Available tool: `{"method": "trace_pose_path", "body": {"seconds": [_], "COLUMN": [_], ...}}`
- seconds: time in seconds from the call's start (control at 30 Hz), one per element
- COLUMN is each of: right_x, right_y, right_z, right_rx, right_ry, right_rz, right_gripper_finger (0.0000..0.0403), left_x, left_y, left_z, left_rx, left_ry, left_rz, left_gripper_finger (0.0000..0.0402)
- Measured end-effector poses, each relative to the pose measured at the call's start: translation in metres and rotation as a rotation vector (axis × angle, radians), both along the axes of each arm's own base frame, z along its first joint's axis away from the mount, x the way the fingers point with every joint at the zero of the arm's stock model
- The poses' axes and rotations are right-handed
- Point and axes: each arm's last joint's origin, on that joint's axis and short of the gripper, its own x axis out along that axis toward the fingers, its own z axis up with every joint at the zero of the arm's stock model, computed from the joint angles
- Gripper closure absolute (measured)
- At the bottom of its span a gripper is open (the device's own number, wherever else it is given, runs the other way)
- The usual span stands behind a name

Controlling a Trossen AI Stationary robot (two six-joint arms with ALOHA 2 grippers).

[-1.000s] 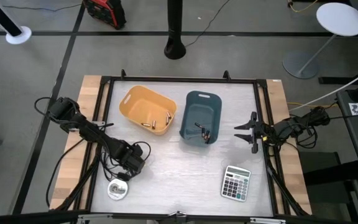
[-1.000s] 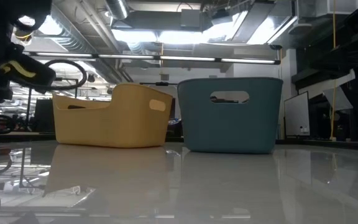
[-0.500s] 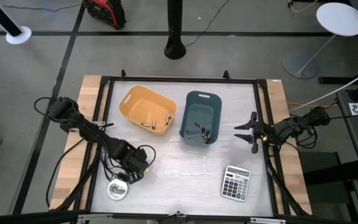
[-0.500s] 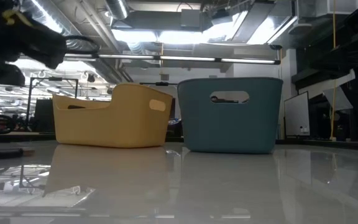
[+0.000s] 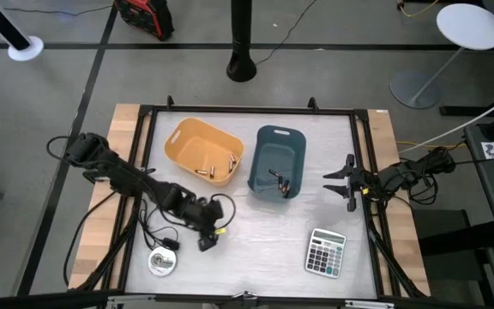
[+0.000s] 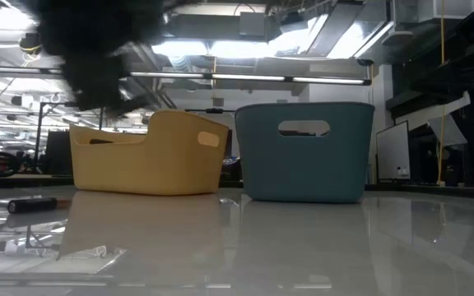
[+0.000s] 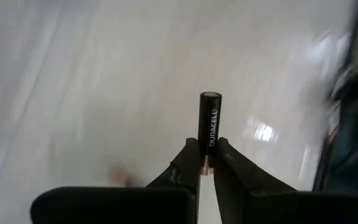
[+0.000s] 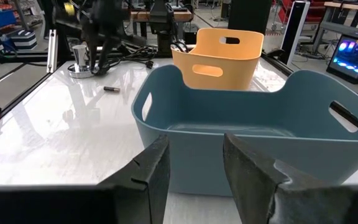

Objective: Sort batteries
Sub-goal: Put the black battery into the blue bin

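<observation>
Since a second ago the left gripper has swung away from the cable tangle toward the middle of the table, and it now hangs over bare white tabletop below the yellow bin. In the left wrist view its fingers are pinched tight on the coppery end of a dark battery, which sticks straight out beyond the fingertips. In the low view the arm is only a dark blur in the upper left.

Another dark battery lies on its side on the table near the left edge of the low view, apart from both bins. More batteries lie in the yellow bin, and a few in the blue bin beside it.

Near the left arm sit the black cable and the round silver disc. The calculator rests near the table's front right corner.

The right gripper waits at the table's right edge, facing the blue bin, its fingers spread apart and holding nothing.
</observation>
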Motion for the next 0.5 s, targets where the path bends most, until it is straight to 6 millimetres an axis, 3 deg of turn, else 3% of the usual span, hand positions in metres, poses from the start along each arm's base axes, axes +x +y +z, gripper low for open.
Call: {"method": "trace_pose_path", "body": {"seconds": [0.27, 0.5], "right_x": [0.000, 0.000], "right_y": [0.000, 0.000], "right_z": [0.000, 0.000], "right_rx": [0.000, 0.000], "right_ry": [0.000, 0.000], "right_rz": [0.000, 0.000], "right_gripper_finger": [0.0258, 0.0258], "left_x": [0.042, 0.063], "left_y": [0.040, 0.092], "left_z": [0.026, 0.037], "left_rx": [0.268, 0.491], "left_ry": [-0.449, -0.604], "left_rz": [0.040, 0.152], "left_gripper_finger": [0.0374, 0.0371]}}
